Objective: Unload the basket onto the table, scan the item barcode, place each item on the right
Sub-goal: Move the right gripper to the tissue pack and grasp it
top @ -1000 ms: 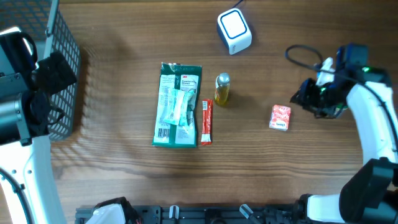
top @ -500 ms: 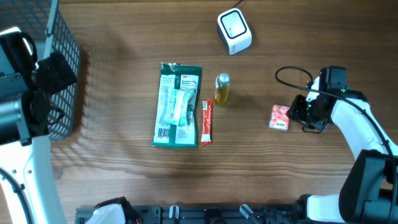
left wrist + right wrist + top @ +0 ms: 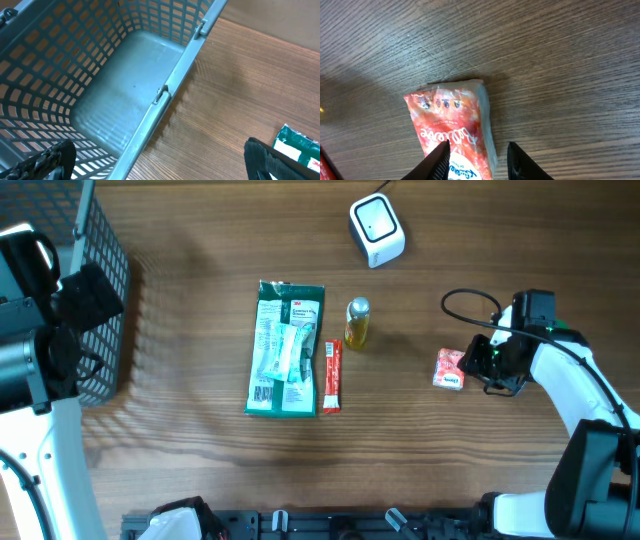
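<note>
The right gripper (image 3: 477, 159) hangs low over the wooden table (image 3: 180, 450) at the right of the overhead frame. Its jaws are part-way apart, and the right-hand edge of the red packet (image 3: 452, 125) lies between the two fingertips. I can't tell whether either tip touches the wrapper. The packet lies flat on the wood, just left of the gripper.

Toward the middle of the frame three more things lie close together. There is a small bottle (image 3: 357, 322) of yellow liquid standing upright and a thin red stick sachet (image 3: 332, 377) just below and left of it. A large green pack (image 3: 287, 348) lies alongside the sachet. A white scanner (image 3: 377, 230) sits well apart from them at the top centre.

At the far left edge stands a grey mesh basket (image 3: 60, 65). All that shows inside it is its smooth grey floor and grid walls. The left gripper (image 3: 162, 161) hovers above the basket's rim with its jaws spread wide, holding nothing.
</note>
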Controlling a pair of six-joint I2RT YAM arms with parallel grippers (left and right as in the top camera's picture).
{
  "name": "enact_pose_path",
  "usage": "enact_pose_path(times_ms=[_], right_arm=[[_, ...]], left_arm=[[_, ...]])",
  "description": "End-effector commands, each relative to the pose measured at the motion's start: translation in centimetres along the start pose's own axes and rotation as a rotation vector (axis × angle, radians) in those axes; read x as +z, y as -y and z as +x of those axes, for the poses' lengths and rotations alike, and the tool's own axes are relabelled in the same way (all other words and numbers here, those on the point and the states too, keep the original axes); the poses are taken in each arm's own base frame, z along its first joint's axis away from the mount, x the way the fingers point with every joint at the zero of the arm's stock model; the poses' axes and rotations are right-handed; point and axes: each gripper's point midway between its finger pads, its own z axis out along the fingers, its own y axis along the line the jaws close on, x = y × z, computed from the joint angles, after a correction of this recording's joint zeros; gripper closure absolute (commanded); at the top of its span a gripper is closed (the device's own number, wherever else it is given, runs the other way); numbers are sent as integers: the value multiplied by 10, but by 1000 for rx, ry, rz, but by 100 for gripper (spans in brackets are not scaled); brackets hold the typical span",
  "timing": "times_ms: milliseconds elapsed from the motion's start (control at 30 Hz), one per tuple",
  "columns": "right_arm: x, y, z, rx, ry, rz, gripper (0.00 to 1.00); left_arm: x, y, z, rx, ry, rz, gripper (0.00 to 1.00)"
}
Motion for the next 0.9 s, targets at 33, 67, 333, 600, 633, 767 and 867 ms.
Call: enact_pose_path(times_ms=[33,67,333,600,633,767,867], right_arm=[[3,-4,4,0,-13,-22,63],[4,-5,3,-2,-11,-23,62],[9,-16,8,-53,-24,-19,66],[9,-3,5,-59,-2,70,65],[9,0,4,-60,3,87,65],[9,1,5,-58,3,94,65],[12,3,8,-56,-3,95,66]], left_arm=[[0,-1,-1,8,4,0,0],[0,-1,-1,8,4,0,0],[0,-1,-1,8,4,0,0],[0,-1,-1,8,4,0,0],[0,-1,-1,8,4,0,0],[0,-1,-1,8,4,0,0],[0,-1,-1,8,4,0,0]])
